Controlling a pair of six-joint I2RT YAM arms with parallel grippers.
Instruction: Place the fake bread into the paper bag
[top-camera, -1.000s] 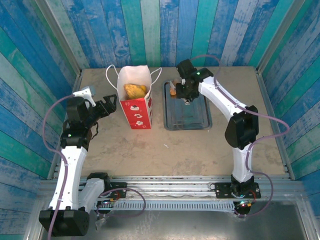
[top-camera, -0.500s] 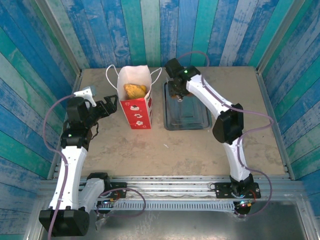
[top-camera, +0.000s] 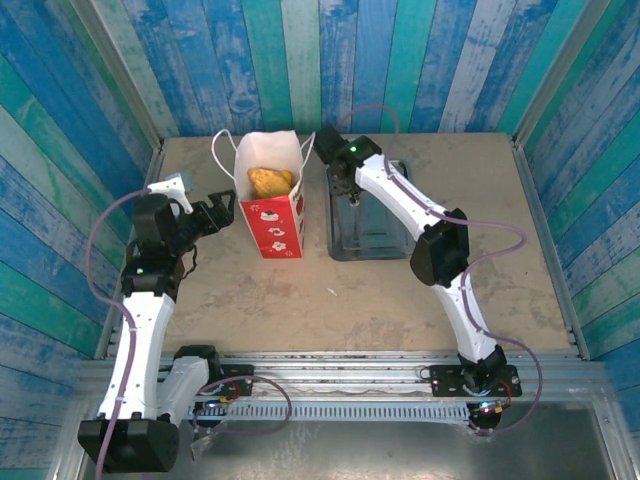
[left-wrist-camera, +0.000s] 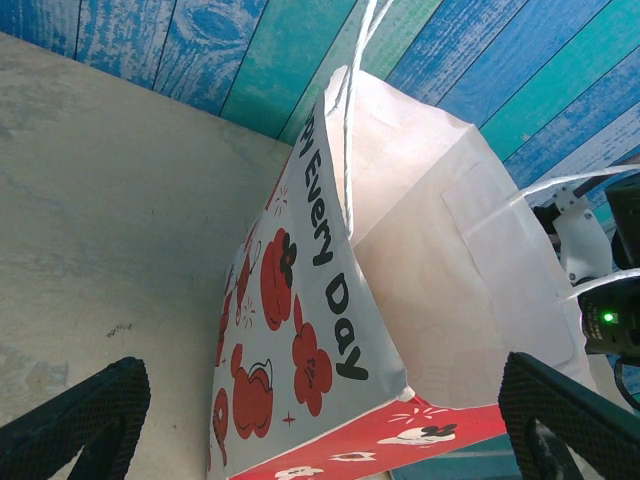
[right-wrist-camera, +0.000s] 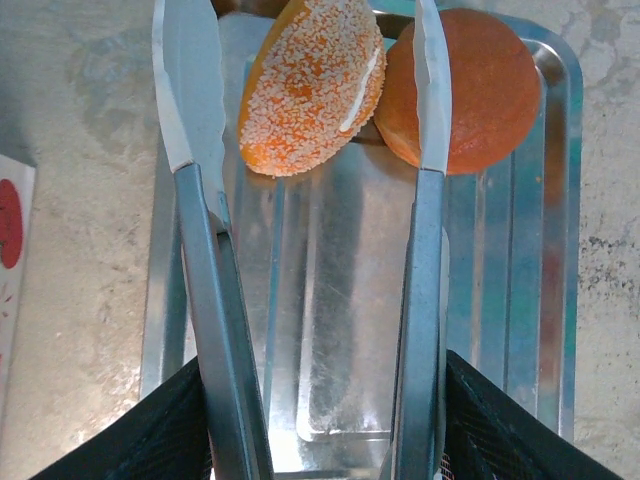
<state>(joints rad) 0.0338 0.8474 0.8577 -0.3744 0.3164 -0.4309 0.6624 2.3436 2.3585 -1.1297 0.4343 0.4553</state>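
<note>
Right hand (right-wrist-camera: 325, 432) tight on tongs (right-wrist-camera: 205, 260) astride diagonal sesame roll (right-wrist-camera: 310, 85); left hand (top-camera: 215, 213) agape.

Brushed metal tongs (right-wrist-camera: 190, 130) are seen between the right fingers (right-wrist-camera: 170, 430), whose black surface is cross-hatched. Beneath them a glossy, streaked metal tray (right-wrist-camera: 330, 330) is shown. Beyond the fingers, one roll (right-wrist-camera: 310, 85) is coated in rough pale grains; the bun (right-wrist-camera: 480, 90) beside it is smooth and matt. Between the left fingers (left-wrist-camera: 80, 420), a matt printed paper bag (left-wrist-camera: 420, 270) is framed on a rough desk (left-wrist-camera: 120, 230).
</note>
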